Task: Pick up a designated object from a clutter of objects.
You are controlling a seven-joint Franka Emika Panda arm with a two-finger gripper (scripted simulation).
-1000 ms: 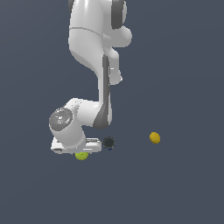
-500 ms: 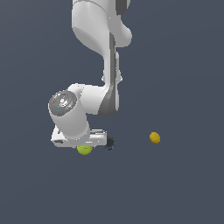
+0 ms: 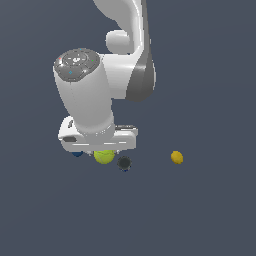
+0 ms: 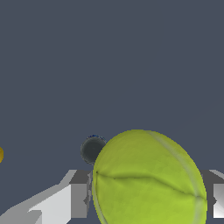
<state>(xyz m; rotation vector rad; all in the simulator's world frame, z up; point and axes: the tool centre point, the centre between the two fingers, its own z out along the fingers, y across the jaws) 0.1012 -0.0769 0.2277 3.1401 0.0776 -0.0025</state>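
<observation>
The arm (image 3: 107, 85) hangs over the clutter. Its fingers (image 4: 76, 199) are clenched on the tennis ball (image 4: 148, 179), held right under the hand. Just beside it lies the dark ball (image 3: 124, 163); the oval (image 3: 176, 157) sits well apart.

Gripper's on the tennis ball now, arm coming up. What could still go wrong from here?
1. The tennis ball sits between the gripper fingers, but the pad contact is hidden; a grip on a round surface may slip, and the ball could drop.
2. In the exterior view, the dark grey ball and dark blue ball lie close under the hand; a dropped ball might knock them.
3. The orange-yellow oval lies well apart, so it is probably safe.
</observation>
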